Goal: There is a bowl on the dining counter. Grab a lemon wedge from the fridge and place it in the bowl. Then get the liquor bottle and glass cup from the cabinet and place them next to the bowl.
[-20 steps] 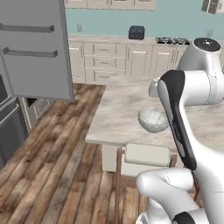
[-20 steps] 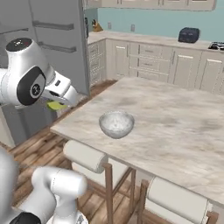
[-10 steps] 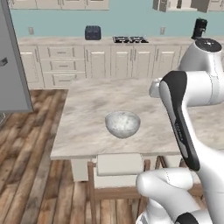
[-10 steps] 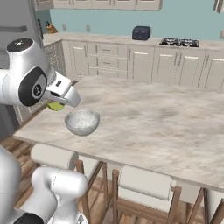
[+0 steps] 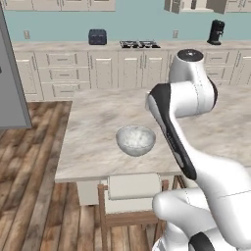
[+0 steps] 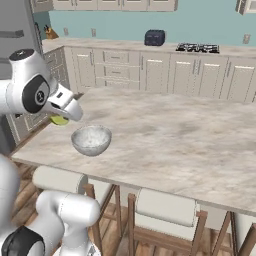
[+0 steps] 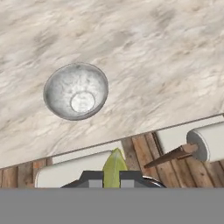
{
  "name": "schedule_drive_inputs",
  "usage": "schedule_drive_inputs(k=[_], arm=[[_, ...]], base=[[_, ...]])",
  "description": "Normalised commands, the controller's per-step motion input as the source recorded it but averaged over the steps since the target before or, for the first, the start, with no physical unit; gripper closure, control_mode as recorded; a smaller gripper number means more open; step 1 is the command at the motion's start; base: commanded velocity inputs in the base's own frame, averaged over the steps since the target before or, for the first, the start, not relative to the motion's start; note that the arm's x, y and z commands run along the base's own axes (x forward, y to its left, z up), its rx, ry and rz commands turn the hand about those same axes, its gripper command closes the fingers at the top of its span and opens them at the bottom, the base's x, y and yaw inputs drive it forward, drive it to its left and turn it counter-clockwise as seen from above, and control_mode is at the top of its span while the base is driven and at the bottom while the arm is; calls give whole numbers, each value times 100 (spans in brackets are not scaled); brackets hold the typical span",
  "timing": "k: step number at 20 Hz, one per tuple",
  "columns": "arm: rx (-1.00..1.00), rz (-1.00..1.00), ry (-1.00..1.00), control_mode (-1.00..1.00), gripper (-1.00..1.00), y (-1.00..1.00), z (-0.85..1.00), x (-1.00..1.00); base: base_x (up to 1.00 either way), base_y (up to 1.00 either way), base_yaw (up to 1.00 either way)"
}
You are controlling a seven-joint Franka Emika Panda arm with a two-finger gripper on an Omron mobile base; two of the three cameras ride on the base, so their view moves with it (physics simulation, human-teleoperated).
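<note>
One bowl (image 7: 76, 91) sits on the marble table (image 7: 166, 65), near its edge at 6 o'clock in the left base view, above two cushioned stools (image 6: 165, 207). In the hand view the pincer (image 7: 111, 179) is closed on a pale yellow-green lemon wedge (image 7: 113, 168), which sits at about 5 o'clock from the bowl, out past the table edge. Cream cabinets (image 5: 93, 73) line the far wall at 12 o'clock.

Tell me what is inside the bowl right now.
The bowl holds nothing: the hand view shows its bare bottom. The lemon wedge sits pinched in the claw, off the counter edge.
</note>
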Motion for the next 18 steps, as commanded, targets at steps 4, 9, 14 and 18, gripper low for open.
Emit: schedule_drive_inputs(k=[4, 9, 14, 18], arm=[[0, 0, 17, -100, 100, 19, -64, 94], [0, 0, 12, -100, 100, 10, -74, 84], [0, 0, 12, -100, 100, 9, -75, 64], [0, 0, 7, -100, 100, 0, -70, 48]], base=[[0, 0, 0], [0, 0, 0], [0, 0, 0], [0, 0, 0]])
